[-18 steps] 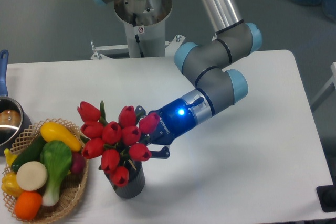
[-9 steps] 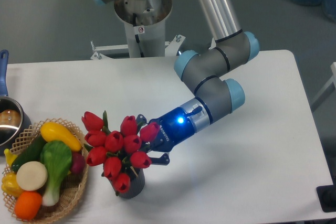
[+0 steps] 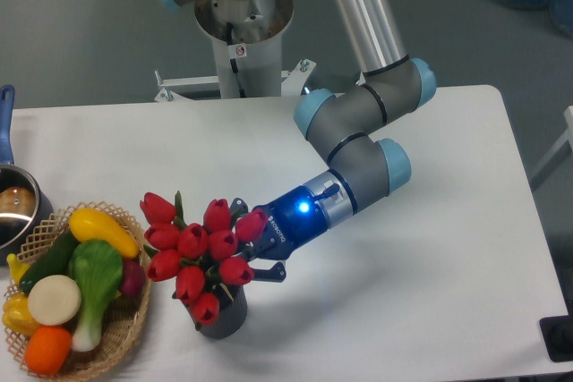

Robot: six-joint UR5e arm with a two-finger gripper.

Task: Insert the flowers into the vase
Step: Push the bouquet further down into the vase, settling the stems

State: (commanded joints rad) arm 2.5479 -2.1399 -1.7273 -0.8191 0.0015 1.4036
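- Fixed-camera view, looking down on the front of the desk (image 3: pixel 430 310); the gripper (image 3: pixel 249 252) reaches in from the right among the flowers (image 3: pixel 199 248), a bunch of red closed tulips with green leaves.
- Flowers stand over the vase (image 3: pixel 224 315), a small dark ribbed cylinder near the front edge; the heads spread wider than its mouth and hide it, so how deep the stems sit cannot be seen.
- Gripper state: both dark fingers show beside the tulips, nearly shut; it has not let go of the stems.
- Step in hand, as judged: the end of the insertion, with the bunch seated or nearly so; the next move would call for opening the fingers and drawing back to the right without dragging the heads or tipping the vase.
- Surroundings: white desk; wicker basket (image 3: pixel 125 342) of vegetables just left of the vase; metal pot (image 3: pixel 13 212) with blue handle at the left edge; grey floor and the arm's pedestal (image 3: pixel 242 38) behind.
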